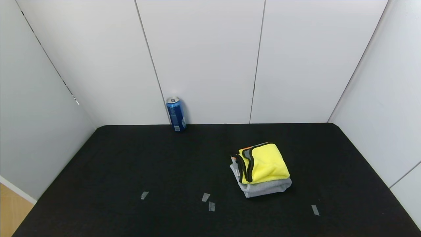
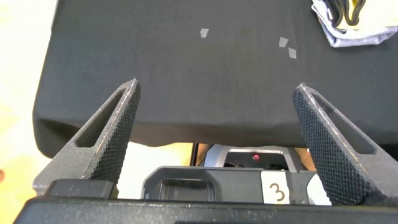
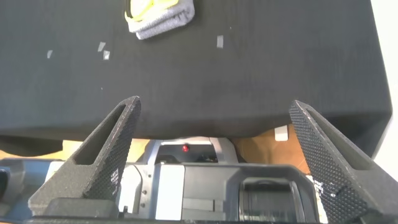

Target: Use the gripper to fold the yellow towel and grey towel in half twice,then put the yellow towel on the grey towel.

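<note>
**Folded towels stacked on the bench, both arms drawn back**

The yellow towel point(image 1: 264, 162) is seen folded into a compact pad and laid on top of the grey towel point(image 1: 264, 188), which is folded beneath it and shows along the near and left edges. The stack is placed right of centre on the black bench point(image 1: 131, 164), well apart from a blue can point(image 1: 176, 114) standing at the back wall. Small scraps of tape point(image 1: 205, 197) are stuck to the bench nearer the front.

Neither arm is visible from the head. In the wrist views, the left gripper point(image 2: 217, 124) and the right gripper point(image 3: 214, 137) are held off the front edge of the bench, jaws spread wide apart and nothing between them. The stack is seen far off in both.

The task is judged complete or all but complete, since both towels appear folded and stacked.

Both cloths are judged soft, light and limp; the fluffy yellow one is likely to slide on the terry below. If any correction were needed, hold would best be taken at a folded corner, all layers pinched together, so that the folds are not sprung open
</note>
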{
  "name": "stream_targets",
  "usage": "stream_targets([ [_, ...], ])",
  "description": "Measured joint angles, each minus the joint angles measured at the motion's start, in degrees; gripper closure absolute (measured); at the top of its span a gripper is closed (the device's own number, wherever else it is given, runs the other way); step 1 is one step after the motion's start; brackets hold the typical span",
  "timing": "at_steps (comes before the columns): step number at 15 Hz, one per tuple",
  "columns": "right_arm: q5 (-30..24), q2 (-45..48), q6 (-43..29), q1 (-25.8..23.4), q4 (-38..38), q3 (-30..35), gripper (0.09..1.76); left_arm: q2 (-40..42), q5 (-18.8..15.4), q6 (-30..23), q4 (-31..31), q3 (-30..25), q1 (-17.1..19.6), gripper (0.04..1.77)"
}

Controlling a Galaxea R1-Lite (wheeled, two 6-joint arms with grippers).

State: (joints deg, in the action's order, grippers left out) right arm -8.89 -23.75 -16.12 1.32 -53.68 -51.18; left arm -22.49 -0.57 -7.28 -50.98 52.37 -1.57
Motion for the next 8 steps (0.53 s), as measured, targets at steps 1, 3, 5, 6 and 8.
stream_targets([
  [1, 0.1, 1.4, 0.0, 0.1, -0.9, 0.5, 0.14, 1.5, -0.3, 0.1, 0.0, -1.1, 0.1, 0.09],
  [3, 0.2, 4.3, 0.0, 0.1, -2.4, 1.8, 0.14, 4.2, -0.6, 0.1, 0.1, -3.0, 0.0, 0.09],
  [5, 0.3, 7.4, 0.1, -0.1, -2.6, 3.3, 0.14, 7.0, -0.9, 0.2, 1.6, -5.0, 0.0, 0.09],
  [6, 0.4, 8.9, 0.2, -0.2, -2.6, 3.9, 0.14, 8.3, -1.4, 0.2, 2.9, -6.1, 0.3, 0.09],
  [8, 0.5, 11.9, 0.3, -0.5, -2.7, 4.9, 0.14, 11.2, -3.0, 0.2, 5.7, -8.4, 1.0, 0.09],
])
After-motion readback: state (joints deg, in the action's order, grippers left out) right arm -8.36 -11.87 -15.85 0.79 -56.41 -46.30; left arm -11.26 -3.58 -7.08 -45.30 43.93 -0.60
